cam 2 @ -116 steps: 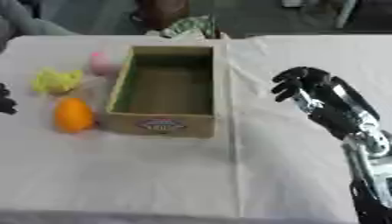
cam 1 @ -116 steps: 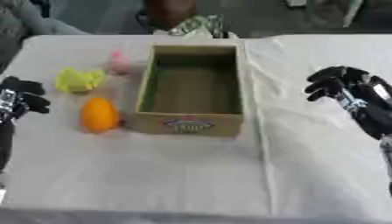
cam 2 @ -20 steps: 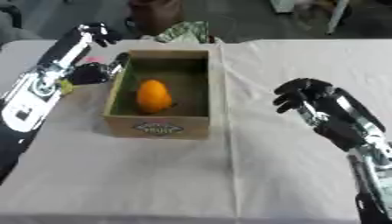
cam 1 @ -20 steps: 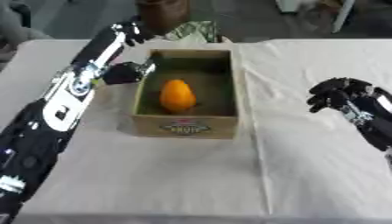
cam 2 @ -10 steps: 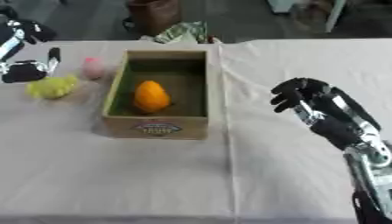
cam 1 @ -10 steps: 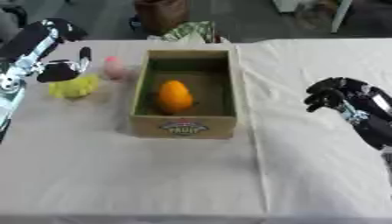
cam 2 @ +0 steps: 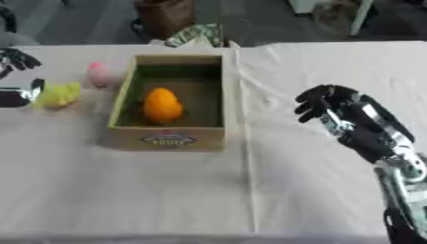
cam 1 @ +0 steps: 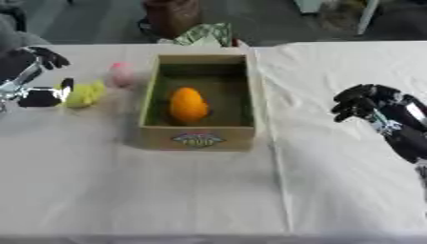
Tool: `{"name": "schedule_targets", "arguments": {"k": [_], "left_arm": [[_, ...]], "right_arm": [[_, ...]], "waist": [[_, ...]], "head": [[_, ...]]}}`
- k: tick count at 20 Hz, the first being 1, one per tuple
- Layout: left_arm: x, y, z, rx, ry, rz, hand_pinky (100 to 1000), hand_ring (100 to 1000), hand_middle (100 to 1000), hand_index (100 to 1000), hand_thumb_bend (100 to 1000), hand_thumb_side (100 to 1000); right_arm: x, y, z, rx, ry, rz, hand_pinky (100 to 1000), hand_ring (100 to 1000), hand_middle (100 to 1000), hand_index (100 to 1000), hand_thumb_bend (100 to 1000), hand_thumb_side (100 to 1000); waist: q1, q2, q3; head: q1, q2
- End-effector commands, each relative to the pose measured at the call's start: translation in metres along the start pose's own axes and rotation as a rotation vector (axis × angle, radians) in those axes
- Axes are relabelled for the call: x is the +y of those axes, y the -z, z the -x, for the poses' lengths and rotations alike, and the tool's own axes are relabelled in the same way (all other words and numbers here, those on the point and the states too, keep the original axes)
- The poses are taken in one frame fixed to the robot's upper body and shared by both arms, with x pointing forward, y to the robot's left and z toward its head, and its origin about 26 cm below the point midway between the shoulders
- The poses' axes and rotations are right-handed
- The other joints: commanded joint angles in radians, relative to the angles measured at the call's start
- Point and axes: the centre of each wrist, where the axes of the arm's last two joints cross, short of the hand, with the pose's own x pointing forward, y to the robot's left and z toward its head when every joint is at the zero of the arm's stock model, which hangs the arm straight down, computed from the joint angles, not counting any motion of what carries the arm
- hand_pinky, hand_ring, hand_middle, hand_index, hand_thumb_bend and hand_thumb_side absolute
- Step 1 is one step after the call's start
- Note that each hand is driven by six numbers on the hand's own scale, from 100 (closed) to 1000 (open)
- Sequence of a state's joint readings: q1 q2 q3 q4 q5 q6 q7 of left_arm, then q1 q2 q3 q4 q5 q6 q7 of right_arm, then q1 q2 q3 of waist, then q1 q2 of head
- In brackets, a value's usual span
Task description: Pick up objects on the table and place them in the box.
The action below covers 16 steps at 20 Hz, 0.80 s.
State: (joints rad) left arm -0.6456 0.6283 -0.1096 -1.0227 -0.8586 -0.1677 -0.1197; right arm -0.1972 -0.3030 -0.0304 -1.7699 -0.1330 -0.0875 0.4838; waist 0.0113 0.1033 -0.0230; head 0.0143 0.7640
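Left hand beside the yellow object, orange one in the box

The left hand (cam 1: 37,93), fingers spread apart, sits at the worktop's (cam 1: 167,190) left edge, touching or just beside the yellow object (cam 1: 85,93); a pink object (cam 1: 122,74) lies between it and the box (cam 1: 198,138) holding the orange object (cam 1: 188,105). The right hand (cam 2: 330,107), fingers curled and empty, hovers over bare cloth right of the box.
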Motion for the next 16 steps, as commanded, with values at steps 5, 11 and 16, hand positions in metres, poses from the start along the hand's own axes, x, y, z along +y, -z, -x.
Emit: {"name": "schedule_targets", "arguments": {"k": [5, 11, 16], "left_arm": [[-0.007, 0.005, 0.013, 0.085, 0.063, -0.07, 712, 722, 687, 798, 235, 342], [-0.027, 0.007, 0.019, 0.135, 0.07, -0.06, 711, 722, 690, 800, 223, 340], [-0.034, 0.007, 0.02, 0.157, 0.078, -0.034, 700, 709, 684, 799, 186, 280]], "right_arm": [[-0.005, 0.004, -0.008, -0.021, -0.027, -0.012, 617, 666, 668, 712, 100, 494], [-0.005, 0.004, -0.008, -0.023, -0.03, -0.017, 617, 666, 668, 712, 100, 496], [-0.005, 0.005, -0.008, -0.024, -0.033, -0.016, 617, 665, 668, 712, 100, 496]], "waist": [[-0.001, -0.005, -0.014], [-0.001, 0.002, -0.025], [-0.003, 0.005, -0.026]], "head": [[-0.001, -0.004], [0.0, -0.005], [0.0, -0.006]]}}
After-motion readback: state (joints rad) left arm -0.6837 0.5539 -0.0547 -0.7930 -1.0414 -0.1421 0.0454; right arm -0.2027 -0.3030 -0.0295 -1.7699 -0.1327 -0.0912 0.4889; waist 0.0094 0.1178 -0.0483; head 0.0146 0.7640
